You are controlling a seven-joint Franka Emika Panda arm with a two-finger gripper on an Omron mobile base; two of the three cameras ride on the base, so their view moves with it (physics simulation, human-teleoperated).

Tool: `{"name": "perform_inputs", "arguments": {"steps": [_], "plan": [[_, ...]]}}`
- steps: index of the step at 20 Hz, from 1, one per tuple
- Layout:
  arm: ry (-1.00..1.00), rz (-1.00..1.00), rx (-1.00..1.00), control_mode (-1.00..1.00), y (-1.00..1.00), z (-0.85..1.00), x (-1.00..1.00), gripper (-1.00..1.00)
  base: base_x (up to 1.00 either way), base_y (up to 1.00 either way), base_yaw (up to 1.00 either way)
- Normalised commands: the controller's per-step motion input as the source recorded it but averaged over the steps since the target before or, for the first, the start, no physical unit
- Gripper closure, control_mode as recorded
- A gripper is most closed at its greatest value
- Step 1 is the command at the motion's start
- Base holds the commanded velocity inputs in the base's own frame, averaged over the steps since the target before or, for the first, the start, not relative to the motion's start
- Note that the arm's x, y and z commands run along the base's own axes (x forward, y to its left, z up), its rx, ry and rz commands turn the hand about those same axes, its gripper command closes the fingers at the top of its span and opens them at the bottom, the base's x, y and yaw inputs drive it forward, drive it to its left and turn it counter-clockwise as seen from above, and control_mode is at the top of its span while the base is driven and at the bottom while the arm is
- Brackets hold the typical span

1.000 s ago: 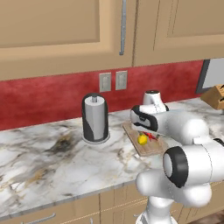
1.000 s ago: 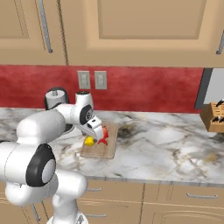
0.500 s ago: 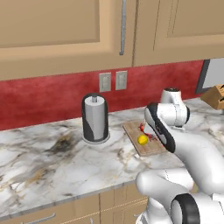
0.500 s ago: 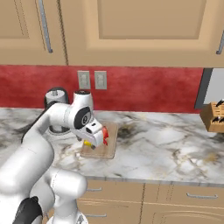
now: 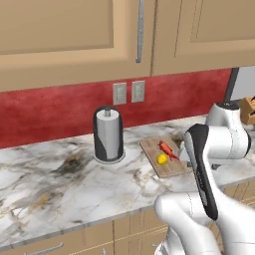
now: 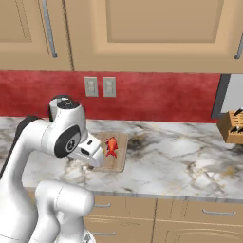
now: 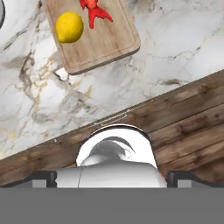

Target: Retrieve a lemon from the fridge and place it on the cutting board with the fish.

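The yellow lemon [image 5: 162,159] lies free on the light wooden cutting board [image 5: 172,167], just beside the red-orange fish [image 5: 168,148]. From the hand view, the lemon [image 7: 69,27] and the fish [image 7: 94,10] rest on the board [image 7: 109,41] at the top, well away from my gripper [image 7: 112,177]. Its dark fingertips [image 7: 43,177] stand far apart at the bottom corners, open and empty. My hand hangs over the counter's front edge, in front of the board [image 6: 118,161] and the fish [image 6: 111,146]. The fridge is out of view.
A black paper-towel holder [image 5: 108,134] stands left of the board. A wooden knife block [image 6: 232,126] sits at the far right of the marble counter [image 5: 60,184]. Wall outlets [image 5: 128,92] are on the red backsplash. Below the counter edge lies wooden floor [image 7: 183,118].
My arm has drawn back from above the board towards the counter's front edge and folded in. The lemon and fish have stayed on the board.
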Motion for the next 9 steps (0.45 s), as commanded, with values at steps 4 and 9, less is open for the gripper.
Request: {"name": "perform_inputs", "arguments": {"steps": [4,9], "plan": [[-0.27,0.09,-0.22,-1.0,0.33,0.83,-0.44,-1.0,0.0,0.0,0.0],[-0.03,0.01,-0.08,-1.0,0.51,0.29,-0.1,-1.0,0.0,0.0,0.0]]}}
